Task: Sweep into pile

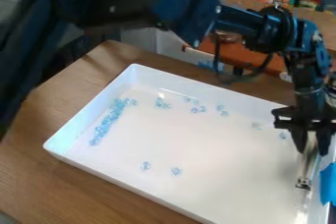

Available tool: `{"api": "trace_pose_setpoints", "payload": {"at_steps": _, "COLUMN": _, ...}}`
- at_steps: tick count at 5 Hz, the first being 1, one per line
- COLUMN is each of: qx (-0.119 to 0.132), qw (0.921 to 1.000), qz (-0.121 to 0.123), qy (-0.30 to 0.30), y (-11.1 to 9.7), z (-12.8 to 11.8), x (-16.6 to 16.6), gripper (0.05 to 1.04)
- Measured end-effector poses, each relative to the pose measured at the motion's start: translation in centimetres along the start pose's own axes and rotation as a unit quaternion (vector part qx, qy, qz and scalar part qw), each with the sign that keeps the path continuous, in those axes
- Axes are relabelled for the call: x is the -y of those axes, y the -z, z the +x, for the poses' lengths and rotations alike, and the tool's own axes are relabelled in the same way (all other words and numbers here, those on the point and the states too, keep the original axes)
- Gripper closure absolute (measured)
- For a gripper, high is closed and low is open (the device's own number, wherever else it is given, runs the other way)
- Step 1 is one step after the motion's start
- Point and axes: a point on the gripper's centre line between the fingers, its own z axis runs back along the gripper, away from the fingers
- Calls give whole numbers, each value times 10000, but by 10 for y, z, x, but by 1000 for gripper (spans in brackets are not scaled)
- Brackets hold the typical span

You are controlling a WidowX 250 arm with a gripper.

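Sitting on a brown table, a big white tray holds little see-through blue beads. On the left, lots of them make a long, slanty line. Next come a small bunch by the far side and two loose ones nearer the front. More are dotted along the far side, going right. At the right end, the claw pinches a pale stick that points down. Something bright blue is at the right edge.
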Motion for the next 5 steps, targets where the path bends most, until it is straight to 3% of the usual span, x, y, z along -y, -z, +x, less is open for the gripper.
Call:
{"api": "trace_pose_setpoints", "payload": {"at_steps": 3, "qx": 49, "qw": 9998, "qz": 186, "qy": -95, "y": 12, "z": 5, "x": -2, "gripper": 719}}
{"api": "trace_pose_setpoints", "payload": {"at_steps": 5, "qx": -24, "qw": 9990, "qz": 337, "qy": -301, "y": 5, "z": 11, "x": -25, "gripper": 719}}
